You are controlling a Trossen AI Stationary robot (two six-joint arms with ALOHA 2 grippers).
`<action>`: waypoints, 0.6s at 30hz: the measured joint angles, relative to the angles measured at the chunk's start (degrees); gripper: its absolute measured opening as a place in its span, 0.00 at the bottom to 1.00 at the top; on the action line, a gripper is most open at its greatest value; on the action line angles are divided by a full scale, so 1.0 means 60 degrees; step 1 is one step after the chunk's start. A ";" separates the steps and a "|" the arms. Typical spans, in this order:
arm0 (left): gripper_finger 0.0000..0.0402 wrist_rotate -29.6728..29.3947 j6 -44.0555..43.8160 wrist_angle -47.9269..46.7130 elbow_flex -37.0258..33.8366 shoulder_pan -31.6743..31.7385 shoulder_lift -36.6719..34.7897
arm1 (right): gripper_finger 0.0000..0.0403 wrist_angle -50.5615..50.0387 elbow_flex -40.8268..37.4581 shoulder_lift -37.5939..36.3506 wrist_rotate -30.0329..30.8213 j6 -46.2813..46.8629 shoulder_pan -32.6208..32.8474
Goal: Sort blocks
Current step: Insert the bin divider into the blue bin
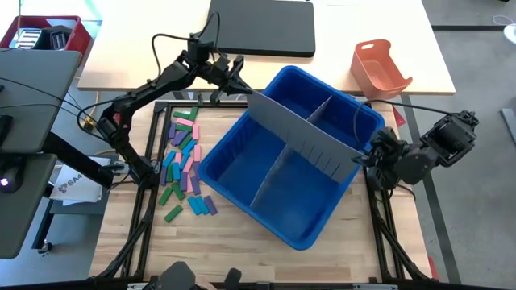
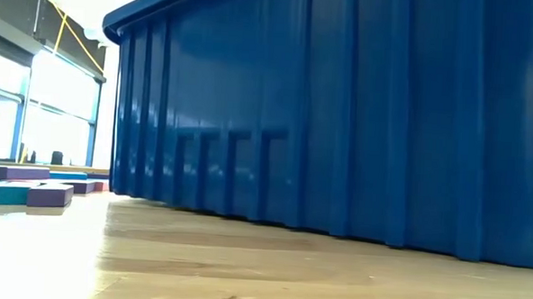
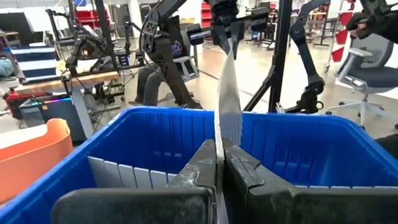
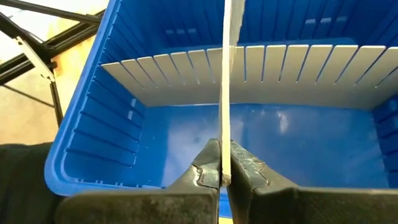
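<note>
A long grey slotted divider sheet (image 1: pixel 306 129) hangs on edge over the blue bin (image 1: pixel 302 240), spanning it from the far-left rim to the right rim. My left gripper (image 1: pixel 244 87) is shut on its far-left end and my right gripper (image 1: pixel 364 157) on its right end. A second grey slotted divider (image 4: pixel 261 68) stands inside the bin, crosswise to the held one. The blocks (image 1: pixel 184 161), green, pink, purple and blue, lie flat in a loose heap on the table left of the bin. My left gripper pinches the sheet's end edge (image 3: pixel 217 163) between its two fingers, coming level from the far left, along the sheet's length. The sheet stands on edge and runs straight away over the bin. Whether its lower edge touches the bin I cannot tell. My right gripper pinches the sheet's other end edge (image 4: pixel 222 167) between its two fingers, slanting down from the table's right side, in line with the sheet. The sheet stands on edge above the bin's floor, straight between the two grippers.
An orange-red tray (image 1: pixel 379 64) and a black flat case (image 1: pixel 262 28) sit on the far table. A red box (image 1: pixel 40 34) stands at the far left. In the low view the bin's wall (image 2: pixel 340 108) fills most of the picture, with bare wood before it.
</note>
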 joint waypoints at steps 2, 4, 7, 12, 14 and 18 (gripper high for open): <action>0.00 -0.0093 0.0099 -0.0195 0.0000 0.0034 -0.0008 | 0.00 -0.0002 0.0000 -0.0005 0.0100 0.0011 -0.0004; 0.00 -0.0280 0.0343 -0.0511 0.0000 0.0044 -0.0008 | 0.00 0.0001 0.0000 0.0005 0.0230 0.0004 -0.0004; 0.00 -0.0384 0.0573 -0.0717 0.0000 0.0102 -0.0035 | 0.00 0.0009 0.0000 0.0001 0.0353 0.0004 -0.0004; 0.00 -0.0385 0.0572 -0.0572 0.0000 0.0157 -0.0045 | 0.00 0.0031 0.0000 0.0012 0.0448 0.0038 -0.0007; 0.00 -0.0381 0.0573 -0.0553 0.0000 0.0182 -0.0045 | 0.00 0.0025 0.0000 0.0022 0.0492 0.0029 -0.0032; 0.00 -0.0389 0.0569 -0.0571 0.0000 0.0219 -0.0045 | 0.00 0.0024 0.0000 0.0115 0.0381 0.0030 -0.0220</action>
